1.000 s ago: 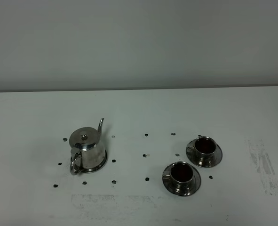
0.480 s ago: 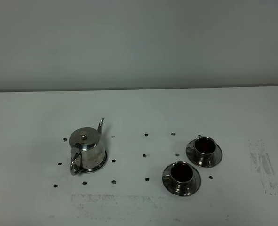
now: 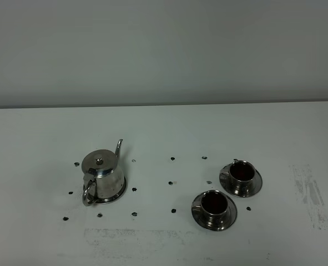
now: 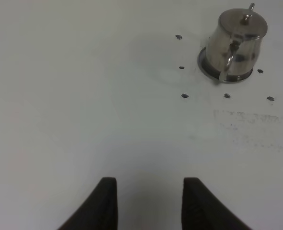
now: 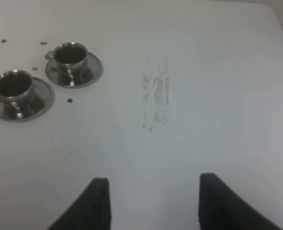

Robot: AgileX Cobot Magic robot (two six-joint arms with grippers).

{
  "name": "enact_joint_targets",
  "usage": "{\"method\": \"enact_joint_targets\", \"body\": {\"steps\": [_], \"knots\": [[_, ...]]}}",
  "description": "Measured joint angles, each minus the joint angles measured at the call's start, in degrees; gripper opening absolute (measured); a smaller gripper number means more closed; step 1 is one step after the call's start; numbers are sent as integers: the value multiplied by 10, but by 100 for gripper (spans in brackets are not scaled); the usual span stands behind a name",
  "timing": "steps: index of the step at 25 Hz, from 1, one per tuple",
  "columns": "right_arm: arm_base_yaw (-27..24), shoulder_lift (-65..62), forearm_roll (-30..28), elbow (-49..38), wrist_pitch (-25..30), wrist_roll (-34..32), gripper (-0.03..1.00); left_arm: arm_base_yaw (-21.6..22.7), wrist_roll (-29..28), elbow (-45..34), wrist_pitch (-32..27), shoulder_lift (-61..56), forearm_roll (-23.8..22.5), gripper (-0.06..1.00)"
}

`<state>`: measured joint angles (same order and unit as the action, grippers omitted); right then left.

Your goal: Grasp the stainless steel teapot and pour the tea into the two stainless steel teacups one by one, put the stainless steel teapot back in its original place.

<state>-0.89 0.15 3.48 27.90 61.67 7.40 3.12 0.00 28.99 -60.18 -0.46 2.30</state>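
Stillness at the table: nothing moved, pot untouched

Change over the last second: none. The high view matched the two earlier ones in every detail, with the same pot position, the same cups and no arm in sight. For the task, that meant no approach was under way.

Teapot (image 3: 102, 176) stood upright on its steel disc (image 3: 121, 192), left of centre on the table (image 3: 164, 127), with the loop handle toward the camera and the spout pointing away. Far cup (image 3: 241, 172) and near cup (image 3: 213, 203) sat on their saucers to the right, close together but not touching, and well apart from the pot. Both cups looked dark inside (tea or only reflection, could not tell), so I could not say whether pouring was done or not begun.

Left gripper (image 4: 150, 184) hung over bare table, fingers parted and holding nothing, with the pot well ahead of it in the wrist view. Right gripper (image 5: 153, 184) was likewise spread and empty, both cups in view ahead and well apart from it.

Small black dots (image 3: 172, 158) ringed the pot and lay scattered toward the cups. A grey smear (image 3: 311, 194) marked the right side of the table.

Writing and brands: none readable on the pot, cups or table.
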Motion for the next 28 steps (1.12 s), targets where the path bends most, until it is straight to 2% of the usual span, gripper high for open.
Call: {"method": "enact_joint_targets", "body": {"steps": [28], "knots": [[0,0,0,0,0,0,44,0,0,-2,0,2,0,39]]}}
